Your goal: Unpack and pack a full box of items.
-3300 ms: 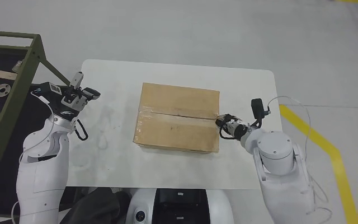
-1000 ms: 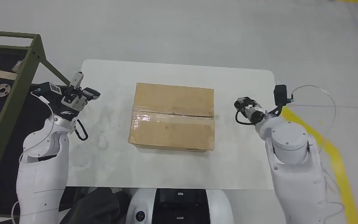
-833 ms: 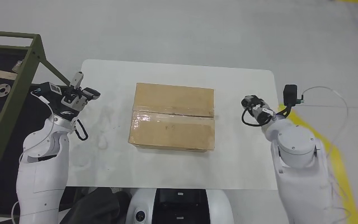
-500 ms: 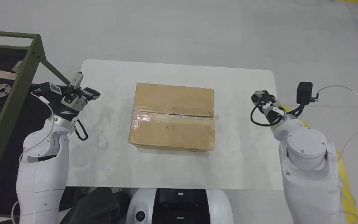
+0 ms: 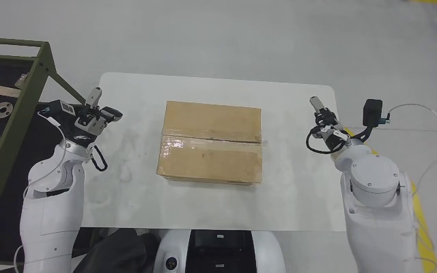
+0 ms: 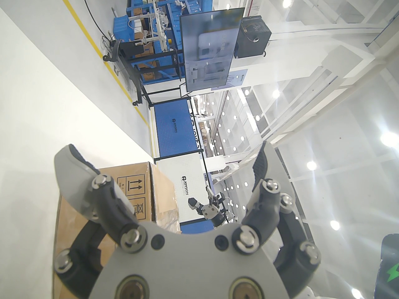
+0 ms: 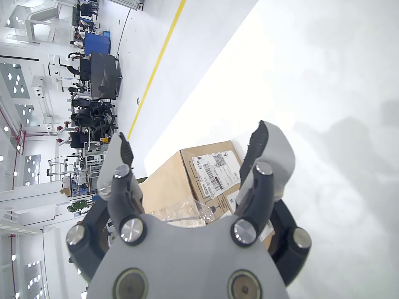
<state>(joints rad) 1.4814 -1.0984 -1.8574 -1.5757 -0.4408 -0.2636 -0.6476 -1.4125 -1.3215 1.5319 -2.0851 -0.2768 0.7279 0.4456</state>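
Taped cardboard box sits on white table.
Left gripper and right gripper gape wide, empty, flanking it.

The cardboard box was plain tan, its label white with black print. The table was white, the floor stripe yellow.
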